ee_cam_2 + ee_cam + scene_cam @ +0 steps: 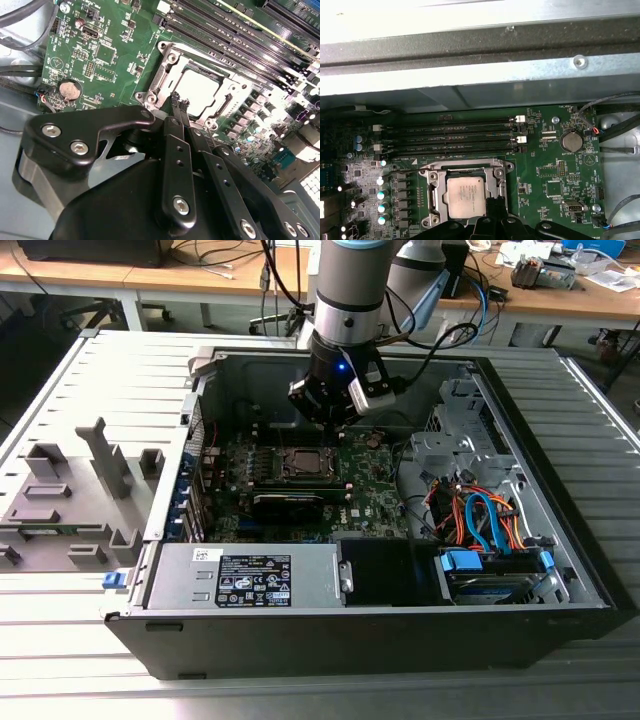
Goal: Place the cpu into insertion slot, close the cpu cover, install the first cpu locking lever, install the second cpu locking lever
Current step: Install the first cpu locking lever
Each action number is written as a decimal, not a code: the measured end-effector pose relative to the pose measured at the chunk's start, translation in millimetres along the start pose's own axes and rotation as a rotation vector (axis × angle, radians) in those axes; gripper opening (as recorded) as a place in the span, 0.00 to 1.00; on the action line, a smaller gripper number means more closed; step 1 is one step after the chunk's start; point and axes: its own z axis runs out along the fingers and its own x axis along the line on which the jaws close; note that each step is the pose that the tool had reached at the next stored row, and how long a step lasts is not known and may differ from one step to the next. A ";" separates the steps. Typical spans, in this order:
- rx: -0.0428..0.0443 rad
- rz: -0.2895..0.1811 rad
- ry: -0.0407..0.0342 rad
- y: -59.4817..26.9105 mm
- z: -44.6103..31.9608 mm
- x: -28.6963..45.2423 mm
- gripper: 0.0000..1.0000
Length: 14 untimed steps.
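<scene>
1. Tool state. The gripper [181, 106] hangs over the motherboard [375, 485] inside the open case [560, 420]. In the second wrist view its fingers [175, 150] run close alongside each other, tips nearly together, with nothing between them. Judged from that view, the tool is clenched and empty.

2. Position of the task parts. The cpu [466, 196] lies flat in the slot [305, 462], directly ahead of the fingertips in both wrist views. The tips sit at the near edge of the socket; whether they touch it cannot be told. The cover [492, 182] is down: its metal frame surrounds the chip on all sides and the pale chip face shows through the window.

3. Progress.
- Cpu placement: done, as far as the pictures show. The chip is seated square in the recess.
- Cover closing: appears done. The frame lies flat, not raised.
- Locking levers: cannot be confirmed. Thin metal parts run along the sides of the frame, but the pictures do not show whether either lever is hooked under its catch. Treat both lever steps as open.

4. Surroundings. The memory slots [455, 137] lie beyond the socket from the tool. The coin battery [571, 141] sits well off to one side. Neither is near the fingertips.
</scene>
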 end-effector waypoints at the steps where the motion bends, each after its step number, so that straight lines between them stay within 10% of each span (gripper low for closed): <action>1: 0.0000 0.000 0.0000 0.0 0.0 0.0 0.11; 14: -0.0151 -0.057 0.0023 -0.2 0.0 0.0 0.11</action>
